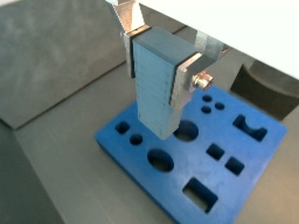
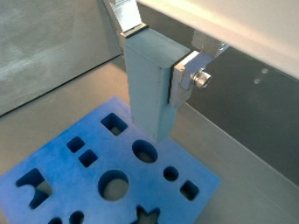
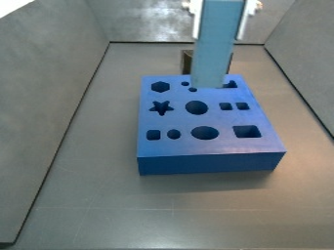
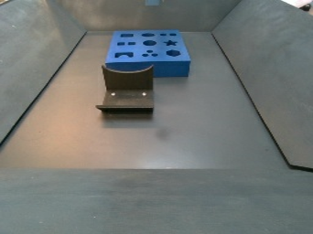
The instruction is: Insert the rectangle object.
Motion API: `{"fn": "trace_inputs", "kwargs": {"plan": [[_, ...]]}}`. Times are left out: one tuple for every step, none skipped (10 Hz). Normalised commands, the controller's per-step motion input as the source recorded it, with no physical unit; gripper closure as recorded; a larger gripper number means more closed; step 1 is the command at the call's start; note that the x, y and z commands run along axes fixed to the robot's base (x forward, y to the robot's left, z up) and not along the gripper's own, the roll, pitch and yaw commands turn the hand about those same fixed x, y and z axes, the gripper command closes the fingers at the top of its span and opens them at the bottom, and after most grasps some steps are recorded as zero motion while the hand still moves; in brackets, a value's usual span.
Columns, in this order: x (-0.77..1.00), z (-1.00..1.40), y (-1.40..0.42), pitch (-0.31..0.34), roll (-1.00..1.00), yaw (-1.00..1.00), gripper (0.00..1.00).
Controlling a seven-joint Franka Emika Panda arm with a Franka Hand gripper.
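In both wrist views the gripper (image 1: 162, 54) (image 2: 163, 52) clamps the bar (image 1: 159, 87) (image 2: 149, 87) upright over the board (image 1: 176, 166) (image 2: 105, 179). In a side view the bar (image 3: 216, 44) stands at the board's (image 3: 209, 142) twelve o'clock edge. In a side view the fixture (image 4: 126, 89) sits at the board's (image 4: 149, 50) six o'clock; only the bar's lower tip shows, at the top edge of the picture.

From my station I see a flat, dark grey floor (image 4: 184, 137) walled by grey panels. A wide saturated-blue slab with shaped holes (image 4: 148, 50) lies flat on it at the far end. Just nearer, the dark L-shaped fixture (image 4: 126, 90) stands on its base plate.

The gripper (image 1: 163, 54) hangs above the slab, off the floor.
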Motion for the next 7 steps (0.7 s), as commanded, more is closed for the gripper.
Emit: {"fn": "trace_inputs", "kwargs": {"plan": [[1.00, -0.41, -0.41, -0.030, 0.06, 0.00, 1.00], [1.00, -0.44, -0.38, -0.023, 0.04, 0.00, 1.00], [1.00, -0.45, -0.25, 0.000, 0.07, 0.00, 1.00], [1.00, -0.25, 0.00, 0.007, 0.18, 0.06, 1.00], [0.92, -0.13, 0.05, 0.074, 0.28, 0.19, 1.00], [0.90, -0.17, 0.04, 0.090, 0.31, 0.19, 1.00], [0.89, -0.26, 0.00, 0.067, 0.31, 0.09, 1.00]]}}
